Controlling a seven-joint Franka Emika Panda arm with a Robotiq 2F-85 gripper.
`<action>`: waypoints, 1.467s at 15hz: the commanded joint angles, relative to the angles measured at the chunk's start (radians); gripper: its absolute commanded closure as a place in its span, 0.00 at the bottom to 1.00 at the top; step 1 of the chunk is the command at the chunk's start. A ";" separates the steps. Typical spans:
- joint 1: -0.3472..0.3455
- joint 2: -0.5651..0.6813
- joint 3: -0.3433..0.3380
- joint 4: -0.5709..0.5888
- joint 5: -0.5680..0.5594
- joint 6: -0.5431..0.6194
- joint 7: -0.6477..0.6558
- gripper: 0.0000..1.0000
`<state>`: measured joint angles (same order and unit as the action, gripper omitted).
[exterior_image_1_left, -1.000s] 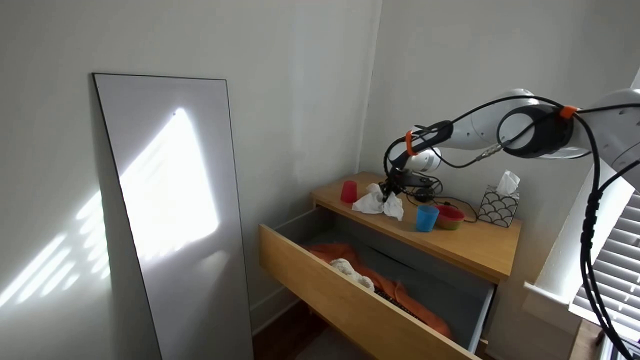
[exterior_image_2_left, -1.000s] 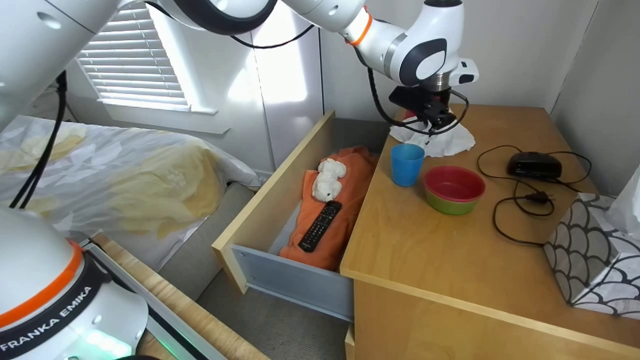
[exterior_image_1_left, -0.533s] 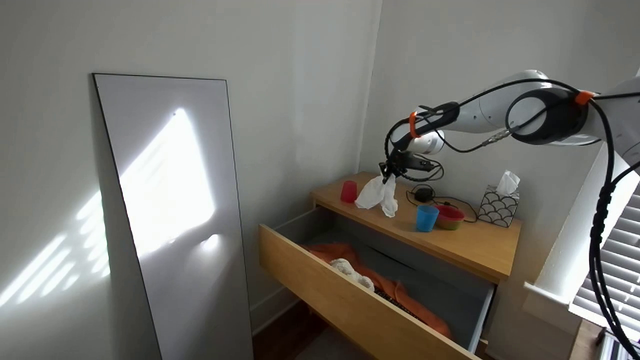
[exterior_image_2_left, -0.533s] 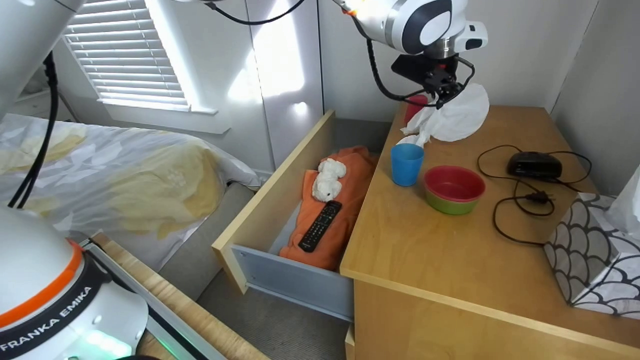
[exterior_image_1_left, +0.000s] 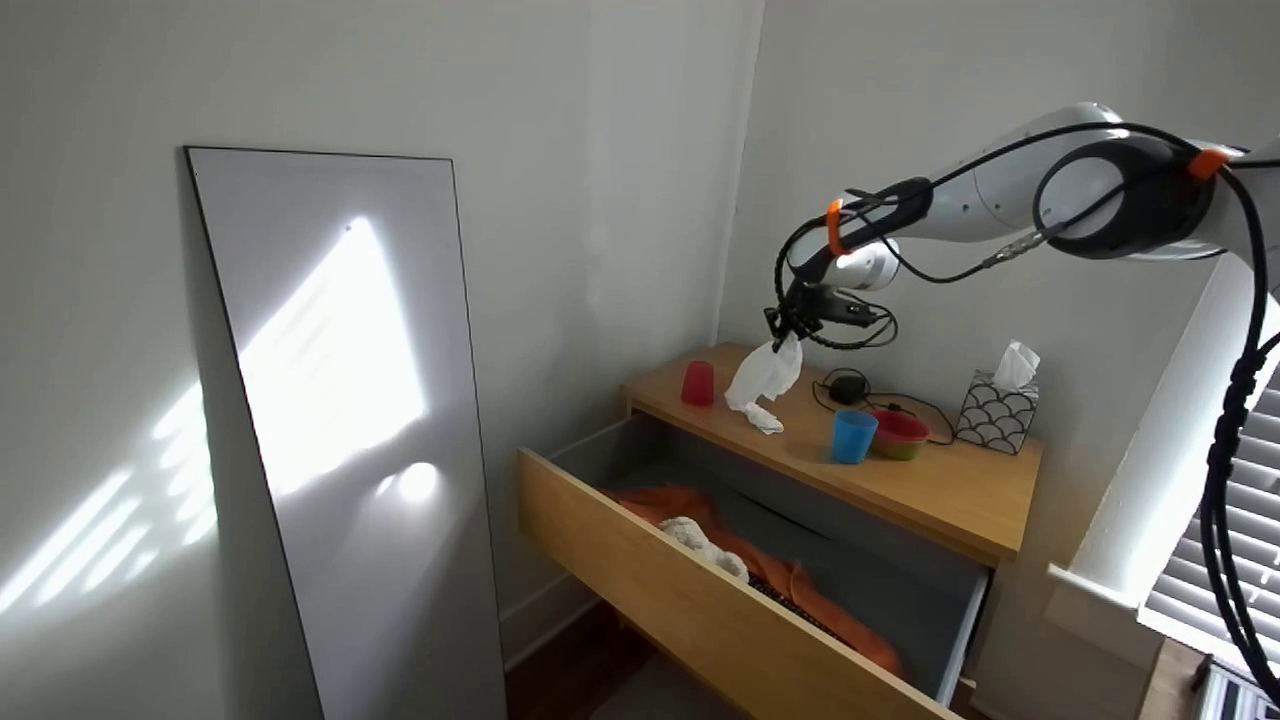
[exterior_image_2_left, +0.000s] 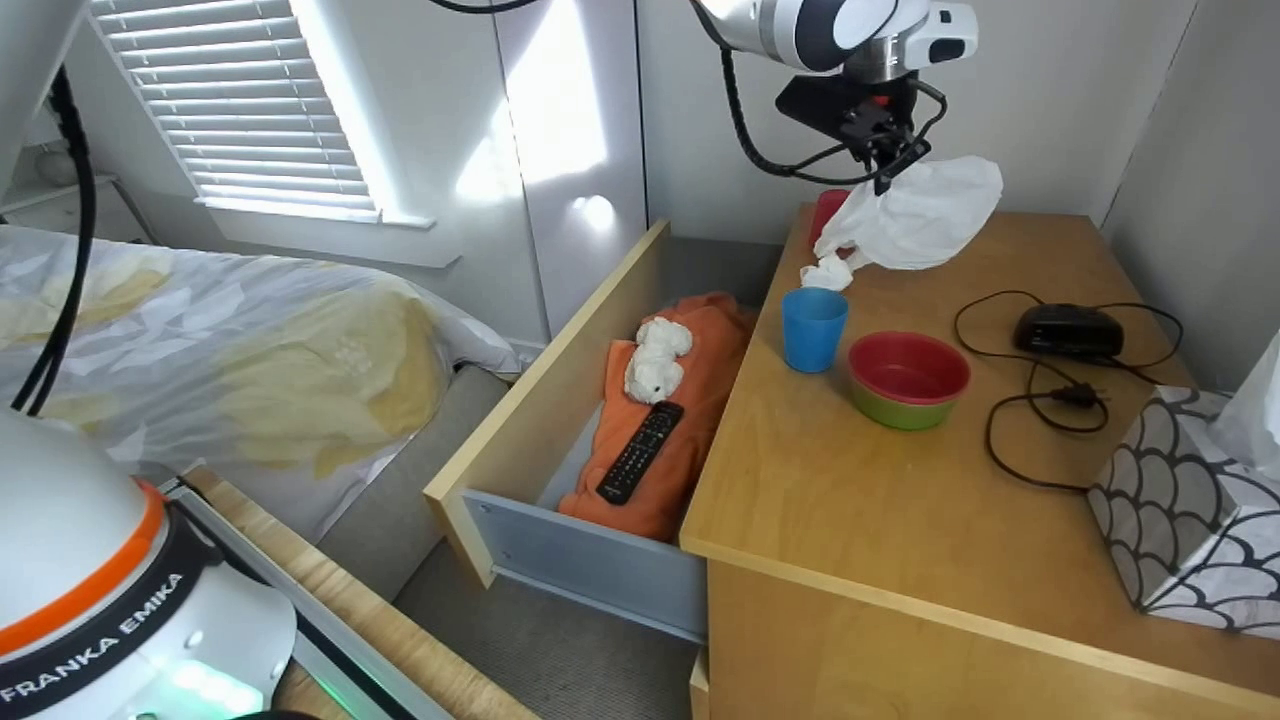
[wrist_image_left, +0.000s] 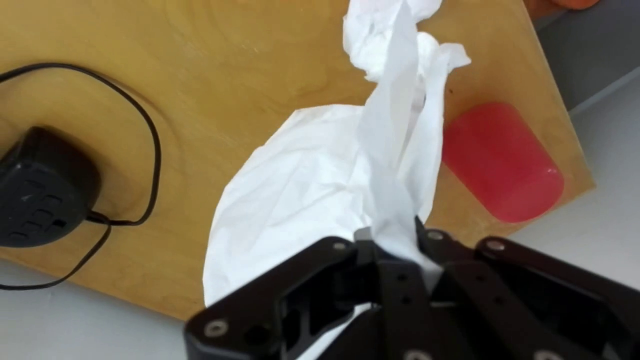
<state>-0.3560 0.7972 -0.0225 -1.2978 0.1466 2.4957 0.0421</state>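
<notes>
My gripper (exterior_image_1_left: 778, 340) is shut on a white tissue (exterior_image_1_left: 765, 372) and holds it above the wooden dresser top (exterior_image_2_left: 860, 520). The tissue also hangs from the gripper (exterior_image_2_left: 885, 182) in an exterior view (exterior_image_2_left: 930, 215); its crumpled lower end is close to the dresser top behind a blue cup (exterior_image_2_left: 813, 330). I cannot tell whether that end touches the wood. In the wrist view, a pinched fold of the tissue (wrist_image_left: 295, 180) lies between the fingertips (wrist_image_left: 395, 235). A red cup (wrist_image_left: 502, 162) is beside the tissue; it shows in both exterior views (exterior_image_1_left: 697, 383) (exterior_image_2_left: 828, 212).
A red and green bowl pair (exterior_image_2_left: 908, 378), a black device with a cord (exterior_image_2_left: 1068, 330) and a patterned tissue box (exterior_image_2_left: 1170, 500) stand on the dresser. The open drawer (exterior_image_2_left: 570, 370) holds an orange cloth (exterior_image_2_left: 715, 400), a white plush toy (exterior_image_2_left: 657, 360) and a black remote (exterior_image_2_left: 640, 452).
My gripper has risen from the dresser top with the tissue in it. The tissue, earlier spread on the wood, now hangs down. The cups, bowls and drawer have not moved.
</notes>
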 joint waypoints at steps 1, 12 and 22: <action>-0.001 -0.106 0.028 -0.139 0.060 0.001 -0.057 1.00; -0.031 -0.150 0.095 -0.209 0.269 -0.166 -0.192 1.00; -0.064 0.023 0.076 -0.108 0.260 -0.157 -0.317 1.00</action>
<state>-0.4127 0.7547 0.0524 -1.4686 0.4093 2.3479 -0.2261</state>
